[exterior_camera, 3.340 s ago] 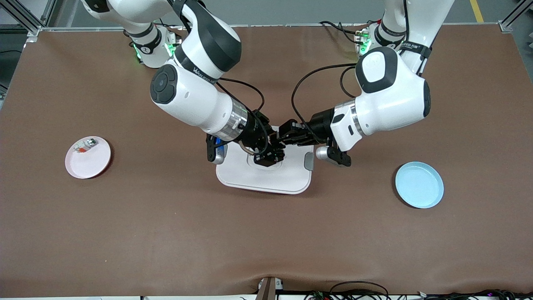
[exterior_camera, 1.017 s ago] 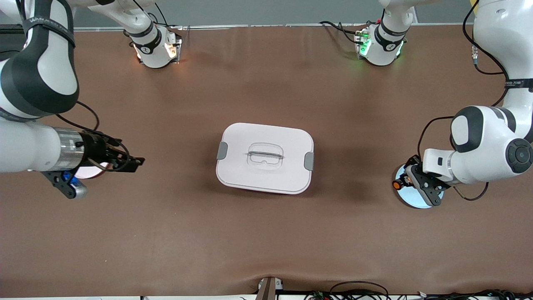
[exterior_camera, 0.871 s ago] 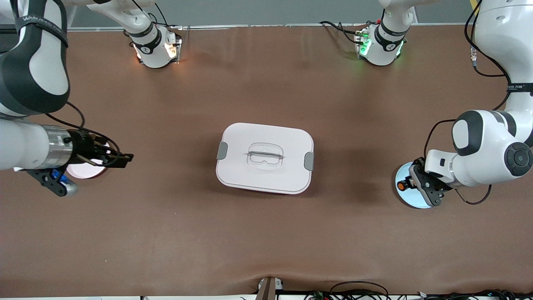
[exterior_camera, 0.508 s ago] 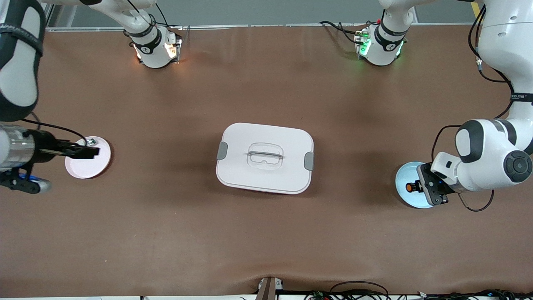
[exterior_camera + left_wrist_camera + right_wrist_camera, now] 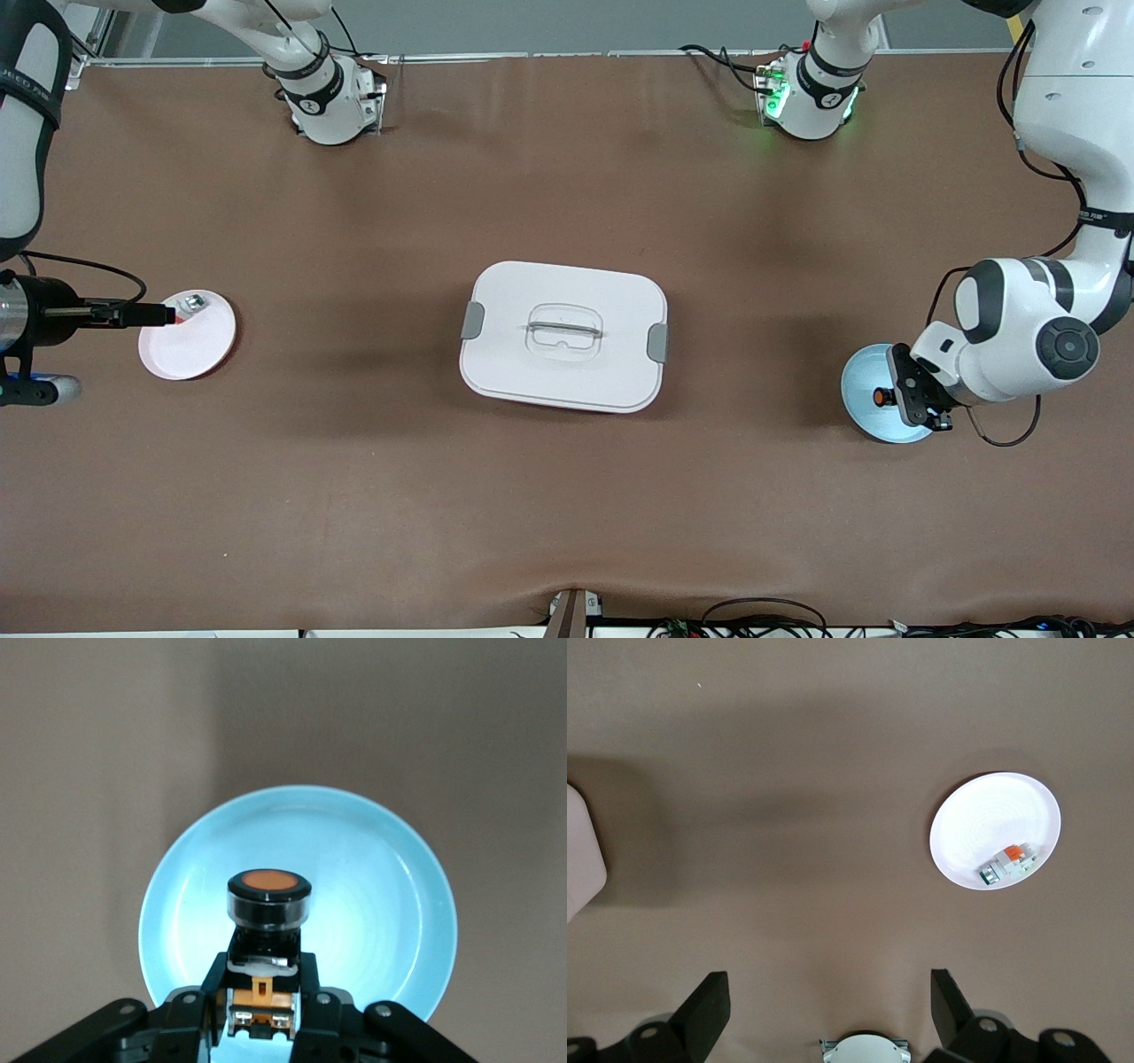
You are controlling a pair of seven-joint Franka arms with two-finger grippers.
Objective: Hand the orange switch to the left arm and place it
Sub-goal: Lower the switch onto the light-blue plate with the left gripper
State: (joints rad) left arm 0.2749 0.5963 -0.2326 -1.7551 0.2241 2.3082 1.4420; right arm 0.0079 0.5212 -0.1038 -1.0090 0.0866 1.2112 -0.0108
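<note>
There were two robot arms, each with one gripper: the left gripper (image 5: 897,396) and the right gripper (image 5: 155,314). One orange switch (image 5: 881,397), one box (image 5: 563,336) and one silvery-white component (image 5: 188,306) were present. Two round plates lay there: one blue plate (image 5: 868,377), one pink plate (image 5: 197,346).

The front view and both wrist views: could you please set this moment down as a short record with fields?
orange switch: held in left gripper, over blue plate
left gripper: shut on the switch
right gripper: open, holding nothing, at the pink plate
pink plate: holds a silvery component
box: lidded, mid-table between the plates
</note>
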